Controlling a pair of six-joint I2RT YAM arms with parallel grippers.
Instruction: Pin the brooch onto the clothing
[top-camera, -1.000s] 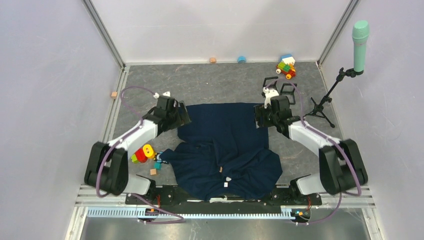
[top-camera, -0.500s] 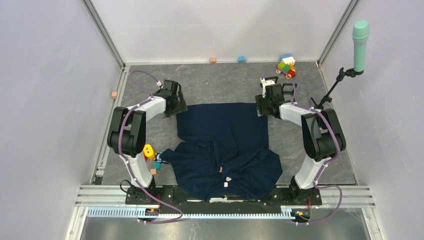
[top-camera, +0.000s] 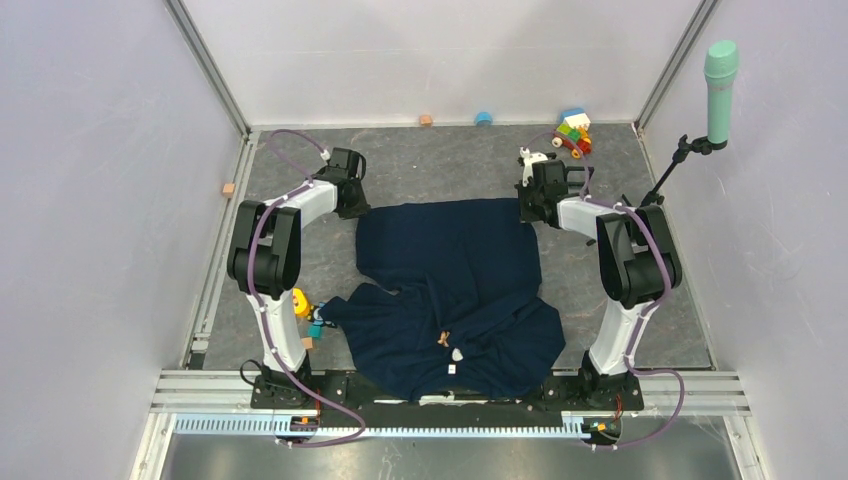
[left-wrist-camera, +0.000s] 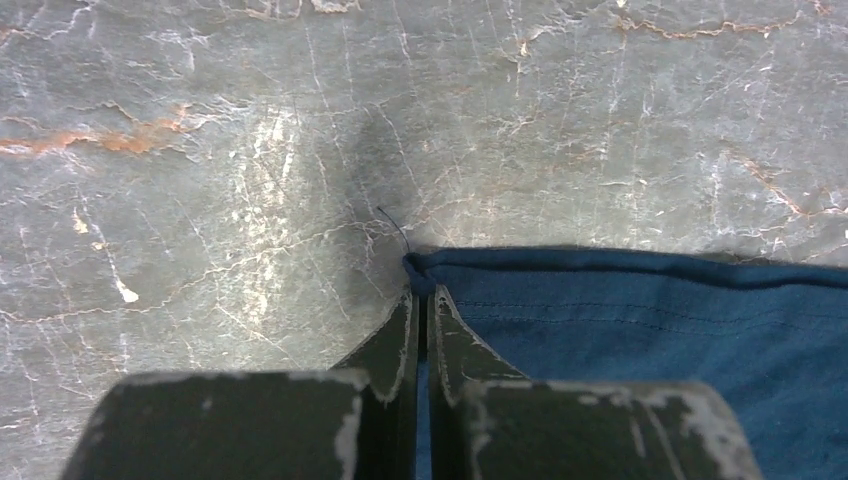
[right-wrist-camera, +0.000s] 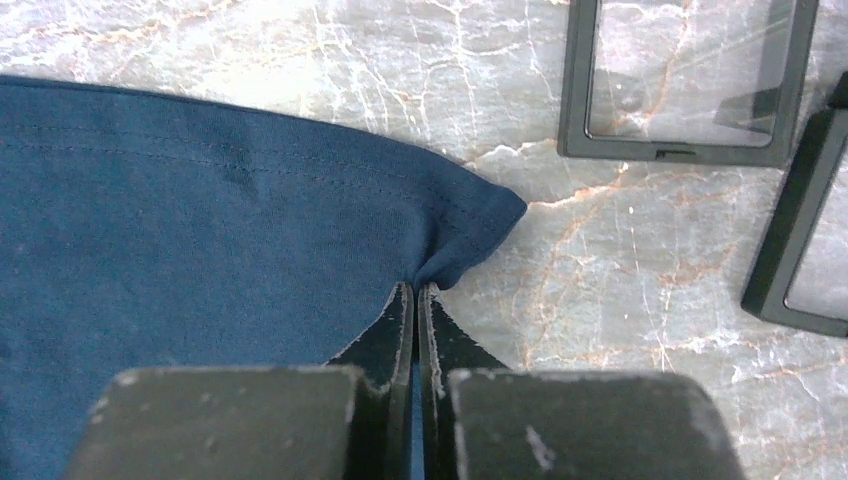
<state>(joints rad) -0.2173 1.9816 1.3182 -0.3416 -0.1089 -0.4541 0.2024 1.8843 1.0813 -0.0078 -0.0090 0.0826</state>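
Note:
The clothing (top-camera: 450, 270), a dark navy shirt, lies spread over the middle of the table, with its near part bunched. My left gripper (top-camera: 352, 200) is shut on the shirt's far left corner; in the left wrist view the gripper (left-wrist-camera: 421, 292) pinches the hem of the blue fabric (left-wrist-camera: 650, 340). My right gripper (top-camera: 530, 202) is shut on the far right corner, and the right wrist view shows this gripper (right-wrist-camera: 415, 287) nipping a fold of the cloth (right-wrist-camera: 200, 220). A small tan piece (top-camera: 443, 340) rests on the shirt's near part; I cannot tell whether it is the brooch.
Black frames (right-wrist-camera: 680, 80) lie just right of the right gripper. A pile of coloured toy blocks (top-camera: 573, 133) sits at the back right. A microphone stand (top-camera: 690, 150) is at the right edge. A yellow-red toy (top-camera: 298, 300) lies by the shirt's left side.
Both arms reached farther back and both grippers went from open to shut on the shirt's far corners. The far hem now lies slightly farther back.

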